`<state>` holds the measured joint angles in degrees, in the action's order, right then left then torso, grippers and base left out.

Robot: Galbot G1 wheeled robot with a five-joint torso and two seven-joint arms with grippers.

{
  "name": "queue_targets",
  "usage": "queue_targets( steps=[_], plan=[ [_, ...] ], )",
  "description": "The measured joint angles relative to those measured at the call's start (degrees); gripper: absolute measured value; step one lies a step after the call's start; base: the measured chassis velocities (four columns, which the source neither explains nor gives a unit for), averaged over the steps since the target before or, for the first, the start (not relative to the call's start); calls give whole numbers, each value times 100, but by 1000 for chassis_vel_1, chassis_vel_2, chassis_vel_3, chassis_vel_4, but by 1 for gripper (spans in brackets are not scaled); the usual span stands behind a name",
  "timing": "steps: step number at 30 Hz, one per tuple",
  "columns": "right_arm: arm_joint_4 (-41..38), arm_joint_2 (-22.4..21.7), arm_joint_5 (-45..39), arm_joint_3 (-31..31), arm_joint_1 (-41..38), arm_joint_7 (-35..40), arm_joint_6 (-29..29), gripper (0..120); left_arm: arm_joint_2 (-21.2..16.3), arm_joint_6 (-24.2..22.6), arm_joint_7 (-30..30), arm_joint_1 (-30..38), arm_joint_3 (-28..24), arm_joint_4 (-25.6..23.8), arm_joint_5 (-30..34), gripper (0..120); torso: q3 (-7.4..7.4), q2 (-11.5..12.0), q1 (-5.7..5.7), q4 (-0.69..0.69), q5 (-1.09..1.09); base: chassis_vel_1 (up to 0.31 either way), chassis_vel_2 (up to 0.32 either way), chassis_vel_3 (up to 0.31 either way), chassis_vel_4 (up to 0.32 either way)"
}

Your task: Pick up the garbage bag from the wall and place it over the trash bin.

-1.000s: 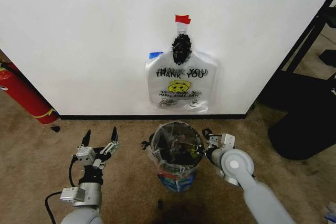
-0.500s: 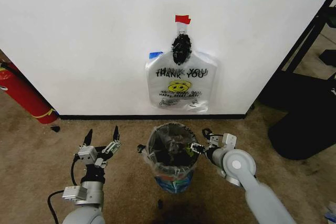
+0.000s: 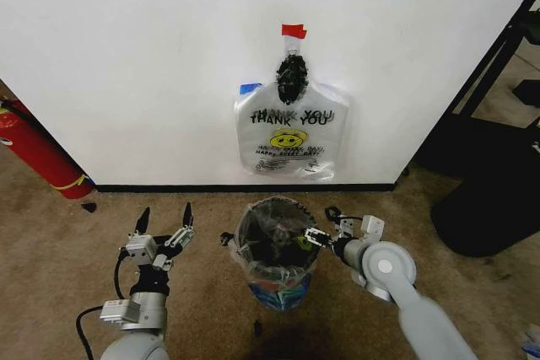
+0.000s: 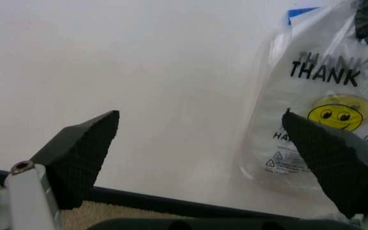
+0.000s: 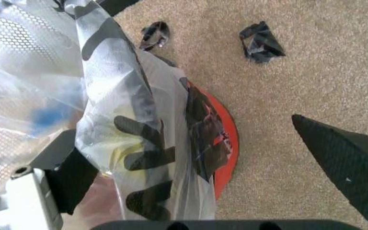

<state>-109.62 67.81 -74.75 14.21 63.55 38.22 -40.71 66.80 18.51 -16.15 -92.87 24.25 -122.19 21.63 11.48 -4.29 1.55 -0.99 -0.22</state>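
Hanging flat against the white wall at my 12 o'clock, the garbage bag stays pinned under a strip of red tape, its handle loops bunched into a dark knot just below the tape. Its black "THANK YOU" lettering and yellow smiley face read clearly from my head view, and a blue tab pokes out at its upper corner toward 10 o'clock. Directly below it on the brown carpet stands the trash bin, a round black mesh basket with a red base, already wrapped in a crumpled see-through liner printed with black letters.

My right claw sits at the bin's rim on its 3 o'clock side, fingers spread wide; my right wrist view shows one finger against the liner and the other well apart over bare carpet, gripping nothing. My left claw hovers above the carpet at the bin's 9 o'clock, well apart from it, its two black fingers also spread wide and empty, pointing toward the wall with the hanging bag showing beyond one fingertip in my left wrist view.

A red fire extinguisher leans at the wall near my 10 o'clock, and small black scraps lie on the carpet near the bin.
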Motion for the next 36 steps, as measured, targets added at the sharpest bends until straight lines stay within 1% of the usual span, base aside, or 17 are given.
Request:
queue_targets(
  steps=[5,7,9,10,13,16,19,23,24,28,29,30,31,33,35,36],
  plan=[
    [0,-23,72,32,62,-226,10,100,-4,-16,1,-12,4,-21,-5,100,0,0,0,0,0,0,0,0,0],
    [45,-27,197,51,103,-454,80,100,-5,-17,2,-26,5,-26,-11,100,0,0,0,0,-1,0,0,0,0],
    [135,-32,487,70,179,-931,296,100,-6,-19,3,-37,4,-29,-20,100,0,0,0,0,0,0,0,0,0],
    [135,-32,487,70,179,-931,296,100,-6,-19,3,-37,4,-29,-20,100,0,0,0,0,0,0,0,0,0],
    [285,-43,793,102,280,-1625,568,100,-8,-24,5,-41,1,-38,-28,100,0,0,0,-1,0,0,0,0,0],
    [361,-60,992,106,326,-2057,698,100,-8,-29,5,-47,-2,-48,-31,100,0,0,0,0,0,0,0,0,0],
    [380,-73,1080,106,339,-2203,765,100,-9,-32,6,-50,-4,-57,-32,100,0,0,0,0,0,0,0,0,0],
    [325,-136,1418,100,434,-2629,1052,100,-8,-40,8,-45,-13,-78,-40,100,0,0,0,0,0,0,0,0,0],
    [325,-136,1418,100,434,-2629,1052,100,-8,-40,8,-45,-13,-78,-40,100,0,0,0,0,0,0,0,0,0],
    [30,-172,2088,152,625,-2918,1624,100,-15,-53,7,-27,-27,-83,-56,100,0,0,0,1,0,0,0,0,0],
    [-161,-172,2397,222,759,-2982,1867,100,-18,-56,3,-10,-28,-88,-67,100,0,0,0,0,0,0,0,0,0],
    [-268,-171,2593,266,836,-3011,1995,100,-18,-65,0,2,-28,-98,-72,100,0,0,0,0,-1,0,0,0,0],
    [-268,-171,2593,266,836,-3011,1995,100,-18,-65,0,2,-28,-98,-72,100,0,0,0,0,-1,0,0,0,0],
    [-532,-157,3222,398,1091,-3090,2390,100,-12,-127,-55,45,-30,-136,-104,100,0,0,0,0,0,0,0,0,0],
    [-708,-123,3655,492,1285,-3123,2669,100,4,-216,-163,80,-42,-169,-172,100,0,0,0,-2,0,0,0,0,0],
    [-827,-71,3941,585,1417,-3128,2892,100,9,-293,-234,96,-45,-210,-206,100,0,-1,0,0,-1,0,0,0,0]
  ],
)
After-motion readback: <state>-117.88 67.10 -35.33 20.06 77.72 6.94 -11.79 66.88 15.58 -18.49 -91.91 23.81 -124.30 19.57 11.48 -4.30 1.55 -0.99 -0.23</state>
